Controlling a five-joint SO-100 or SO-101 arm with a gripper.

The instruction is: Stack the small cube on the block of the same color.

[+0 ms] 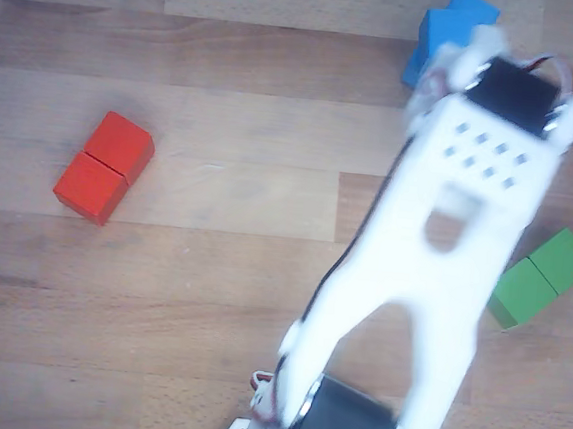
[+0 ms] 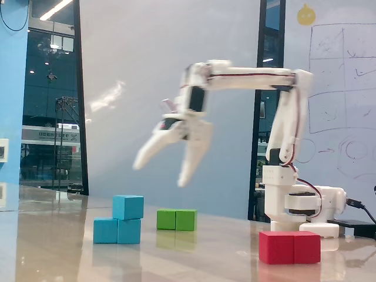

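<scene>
The small blue cube (image 2: 128, 207) rests on the right half of the blue oblong block (image 2: 117, 230) at the left of the table in the fixed view. My gripper (image 2: 160, 174) hangs in the air above and a little right of the stack, open and empty, fingers pointing down-left. In the other view the cube (image 1: 441, 35) and the bare half of the block (image 1: 474, 5) show at the top right. The arm's wrist covers part of them, and the fingers are mostly hidden under it.
A green oblong block (image 2: 176, 220) lies behind and right of the blue stack, at the right in the other view (image 1: 542, 277). A red oblong block (image 2: 289, 247) lies nearest the fixed camera, at the left in the other view (image 1: 103, 166). The arm's base (image 2: 294, 202) stands at the right.
</scene>
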